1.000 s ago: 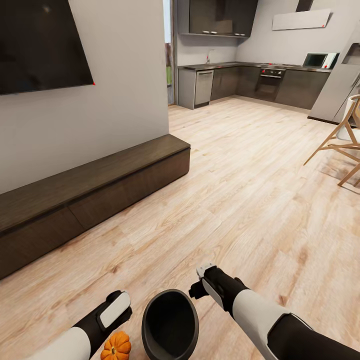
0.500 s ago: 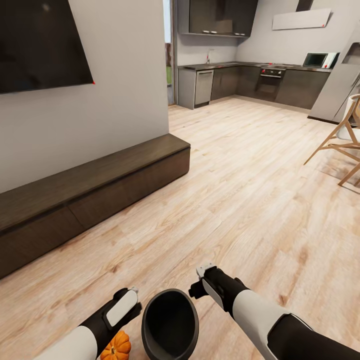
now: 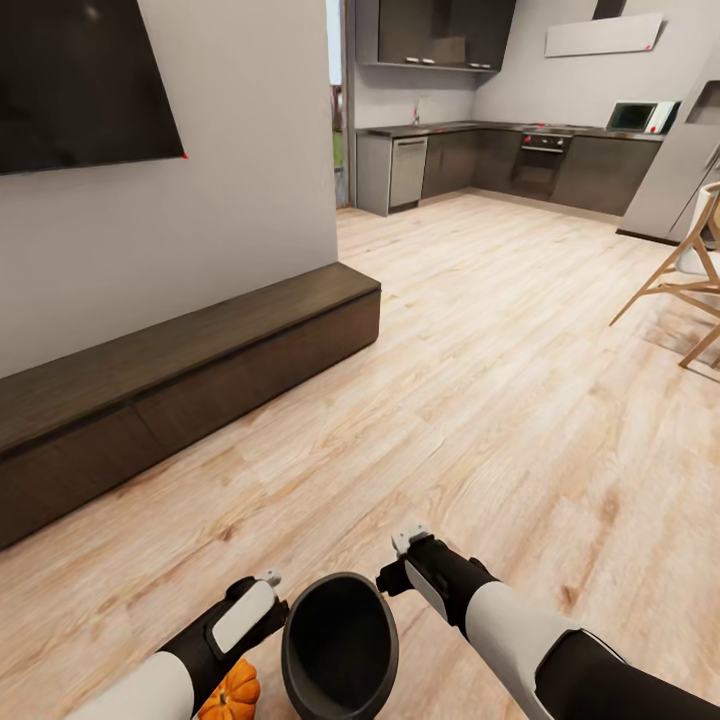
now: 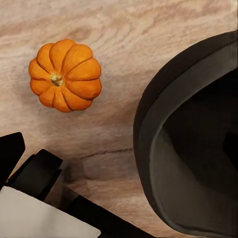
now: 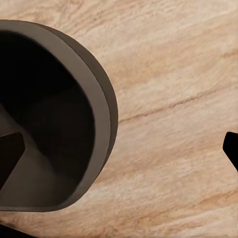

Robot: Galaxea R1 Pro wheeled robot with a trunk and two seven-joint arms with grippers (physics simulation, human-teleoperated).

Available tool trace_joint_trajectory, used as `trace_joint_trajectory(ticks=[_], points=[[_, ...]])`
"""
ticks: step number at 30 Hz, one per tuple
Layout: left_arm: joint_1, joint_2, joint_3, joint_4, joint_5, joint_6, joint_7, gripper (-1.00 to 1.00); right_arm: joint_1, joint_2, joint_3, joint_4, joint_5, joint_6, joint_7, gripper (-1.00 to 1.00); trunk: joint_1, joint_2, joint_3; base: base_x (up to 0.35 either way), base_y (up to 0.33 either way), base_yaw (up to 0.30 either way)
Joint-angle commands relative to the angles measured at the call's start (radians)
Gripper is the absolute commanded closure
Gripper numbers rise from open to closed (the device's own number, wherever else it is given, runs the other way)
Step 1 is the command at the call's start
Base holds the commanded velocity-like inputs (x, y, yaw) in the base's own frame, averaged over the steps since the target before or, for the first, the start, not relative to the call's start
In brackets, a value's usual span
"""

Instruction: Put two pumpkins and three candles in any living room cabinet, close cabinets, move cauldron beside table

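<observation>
1. No brand, label or readable writing appeared on any surface.
2. The cauldron (image 3: 340,648) was a round, matte black pot with a thick rounded rim and a dark hollow inside; it sat on the floor (image 3: 480,400) between the two arms, and its rim also showed in the wrist views (image 4: 193,144) (image 5: 54,119).
3. One pumpkin (image 3: 230,690) lay on the floor just beside the cauldron, partly hidden under the left forearm; in the left wrist view it (image 4: 65,75) was orange, glossy, deeply ribbed, with a small pale stem nub.
4. The left gripper (image 3: 268,600) hung just beside the cauldron's rim; I cannot tell whether it was spread or closed.
5. The right gripper (image 3: 398,562) hovered at the rim's other side, holding nothing; dark fingertips (image 5: 230,148) at opposite edges of its wrist view put the fingers wide apart.
6. The cabinet (image 3: 180,400) was a long, low dark-brown wood-grain unit with flat fronts all closed, against a plain pale wall.
7. The floor was light wood planking with visible grain.
</observation>
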Motion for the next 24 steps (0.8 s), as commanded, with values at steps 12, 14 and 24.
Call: trace_joint_trajectory(ticks=[12,14,24], points=[[0.001,-0.002,-0.001,0.008,-0.002,-0.001,-0.064,-1.00,0.077,0.003,0.027,0.021,0.001,-0.099,-0.004,-1.00,0.046,-0.084,-0.038,0.000,0.000,0.000],[0.001,-0.003,-0.001,0.009,-0.002,-0.001,-0.065,-1.00,0.078,0.004,0.032,0.021,0.002,-0.101,-0.003,-1.00,0.054,-0.098,-0.044,0.000,0.000,0.000],[0.001,-0.003,-0.001,0.009,-0.002,-0.001,-0.065,-1.00,0.077,0.004,0.038,0.014,0.005,-0.103,-0.009,-1.00,0.092,-0.168,-0.074,0.000,0.000,0.095]])
